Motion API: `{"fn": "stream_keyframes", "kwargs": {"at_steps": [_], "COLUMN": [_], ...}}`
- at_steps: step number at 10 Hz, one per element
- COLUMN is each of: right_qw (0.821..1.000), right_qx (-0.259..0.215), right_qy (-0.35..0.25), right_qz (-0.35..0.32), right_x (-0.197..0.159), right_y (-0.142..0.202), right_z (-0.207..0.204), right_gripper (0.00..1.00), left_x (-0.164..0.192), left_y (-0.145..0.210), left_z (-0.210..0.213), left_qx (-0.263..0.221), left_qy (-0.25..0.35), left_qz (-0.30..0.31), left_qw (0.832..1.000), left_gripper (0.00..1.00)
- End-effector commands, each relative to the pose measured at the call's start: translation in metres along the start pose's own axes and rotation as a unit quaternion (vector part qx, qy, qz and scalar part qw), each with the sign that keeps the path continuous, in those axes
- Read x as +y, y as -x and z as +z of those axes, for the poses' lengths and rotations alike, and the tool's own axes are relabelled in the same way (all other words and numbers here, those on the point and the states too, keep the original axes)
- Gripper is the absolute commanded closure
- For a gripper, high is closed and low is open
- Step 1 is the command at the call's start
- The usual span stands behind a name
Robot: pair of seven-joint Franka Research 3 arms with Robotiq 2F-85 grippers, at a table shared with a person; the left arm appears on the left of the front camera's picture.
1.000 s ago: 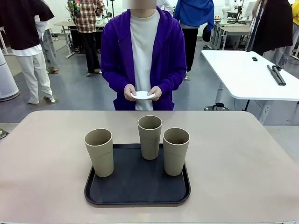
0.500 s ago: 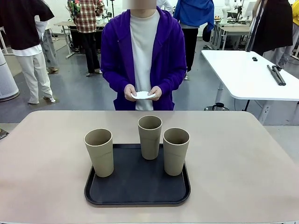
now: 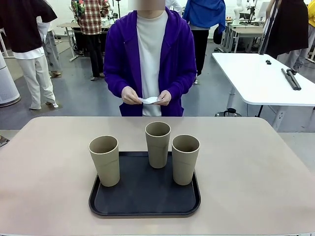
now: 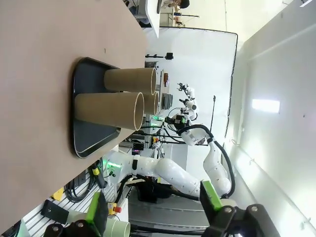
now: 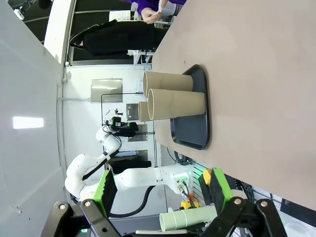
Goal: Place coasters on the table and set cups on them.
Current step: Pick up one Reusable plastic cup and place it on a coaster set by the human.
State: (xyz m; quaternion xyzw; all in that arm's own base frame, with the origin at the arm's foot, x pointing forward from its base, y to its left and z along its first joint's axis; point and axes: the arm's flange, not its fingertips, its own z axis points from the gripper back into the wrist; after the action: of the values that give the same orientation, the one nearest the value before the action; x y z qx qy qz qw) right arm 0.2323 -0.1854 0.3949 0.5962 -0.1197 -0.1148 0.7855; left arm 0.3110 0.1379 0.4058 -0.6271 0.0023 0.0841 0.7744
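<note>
- Table (image 3: 49, 162): beige-tan top. It carries a black tray (image 3: 142, 201) at its near middle.
- Cups, three, khaki-tan, upright and empty, all on the tray: left cup (image 3: 104, 160) at the tray's left edge, far cup (image 3: 158, 144) at the tray's far edge, right cup (image 3: 185, 159) just right of the far one. None of them touch.
- Coasters (image 3: 151, 100): a thin white stack held at waist height beyond the table's far edge, between the person's right hand (image 3: 130, 95) and left hand (image 3: 164, 98). How many are in the stack cannot be told. None lies on the table.
- Left tool (image 4: 153, 212): released, green pads wide apart with nothing between them. It sits well back from the tray, looking across the table at the cups.
- Right tool (image 5: 162, 190): likewise released and empty, well clear of the tray on the other side.
- Step in hand, as a judgement: the opening one. The person appears to be separating a coaster from the stack, and no cup has been handled.
- Next move, as a judgement: a coaster must be laid flat on bare table beside the tray. A tool would then close round a cup's tapered wall, lift it clear of its neighbours and set it centred on the doily.
</note>
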Motion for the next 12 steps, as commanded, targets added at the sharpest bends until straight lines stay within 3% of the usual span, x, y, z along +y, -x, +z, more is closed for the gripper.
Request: {"fn": "stream_keyframes", "kwargs": {"at_steps": [1,12], "right_qw": [1.000,1.000], "right_qx": [-0.002,-0.002], "right_qy": [-0.004,-0.004], "right_qz": [-0.002,-0.002], "right_x": [-0.0010,-0.0010], "right_y": [-0.0002,-0.0002], "right_z": [0.0008,0.0008], "right_gripper": [0.00,0.00], "left_x": [-0.0008,-0.0008], "left_y": [-0.0010,-0.0010], "left_z": [0.0011,0.0011], "left_qx": [0.002,0.002], "left_qy": [0.003,0.003], "left_qz": [-0.007,-0.007], "left_qw": [1.000,1.000], "left_gripper": [0.00,0.00]}}
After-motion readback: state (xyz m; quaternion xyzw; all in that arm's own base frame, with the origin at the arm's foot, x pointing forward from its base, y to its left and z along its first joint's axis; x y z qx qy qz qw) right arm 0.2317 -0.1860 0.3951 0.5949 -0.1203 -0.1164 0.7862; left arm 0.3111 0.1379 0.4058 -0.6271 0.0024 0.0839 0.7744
